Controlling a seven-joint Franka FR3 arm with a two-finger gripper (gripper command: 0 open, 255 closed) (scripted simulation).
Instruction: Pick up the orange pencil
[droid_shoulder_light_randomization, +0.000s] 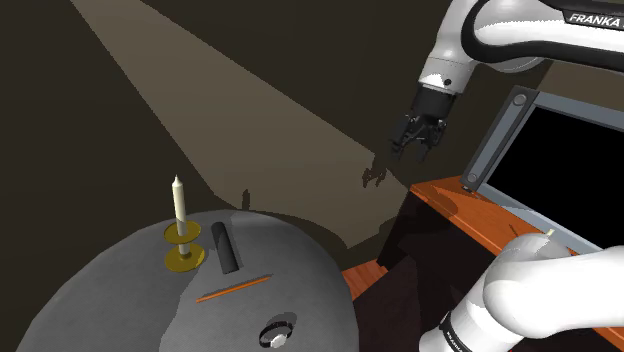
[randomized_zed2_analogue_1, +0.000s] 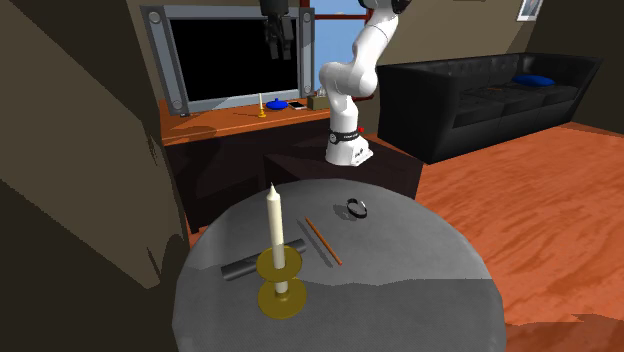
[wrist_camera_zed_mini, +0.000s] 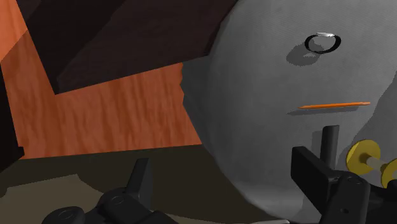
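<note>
Overhead, the black gripper (droid_shoulder_light_randomization: 418, 138) hangs in the air well apart from the round grey table (droid_shoulder_light_randomization: 110, 300). Its jaws are spread wide with nothing between them.

In the shoulder view the gripper sits at about 2 o'clock of the orange pencil (droid_shoulder_light_randomization: 233, 289), close to the grey-framed screen (droid_shoulder_light_randomization: 497, 135) that stands on a reddish-brown cabinet (droid_shoulder_light_randomization: 470, 215). The pencil lies flat on the tabletop. It is at roughly 4 o'clock of the pale candle (droid_shoulder_light_randomization: 179, 200), which stands upright in a gold holder (droid_shoulder_light_randomization: 184, 258). A dark cylinder (droid_shoulder_light_randomization: 226, 248) lies at 3 o'clock of that holder, just beside it. A small black ring (droid_shoulder_light_randomization: 277, 334) rests at about 4 o'clock of the pencil, near the table's edge.

In the second exterior view the gripper (randomized_zed2_analogue_1: 279, 40) shows high up in front of the screen (randomized_zed2_analogue_1: 235, 55). The pencil (randomized_zed2_analogue_1: 323, 241) lies at 3 o'clock of the candle (randomized_zed2_analogue_1: 274, 235), apart from it. The ring (randomized_zed2_analogue_1: 357, 209) is at about 1 o'clock of the pencil, and the dark cylinder (randomized_zed2_analogue_1: 250, 265) lies beside the holder (randomized_zed2_analogue_1: 270, 300). A black sofa (randomized_zed2_analogue_1: 490, 95) stands at 2 o'clock of the table (randomized_zed2_analogue_1: 400, 260), on an orange wooden floor (randomized_zed2_analogue_1: 540, 200).

In the wrist view the gripper (wrist_camera_zed_mini: 222, 162) has its two black fingers (wrist_camera_zed_mini: 140, 181) standing far apart. The pencil (wrist_camera_zed_mini: 334, 104) lies out on the table (wrist_camera_zed_mini: 254, 127), between the ring (wrist_camera_zed_mini: 322, 42) and the dark cylinder (wrist_camera_zed_mini: 329, 143), and touches neither.
</note>
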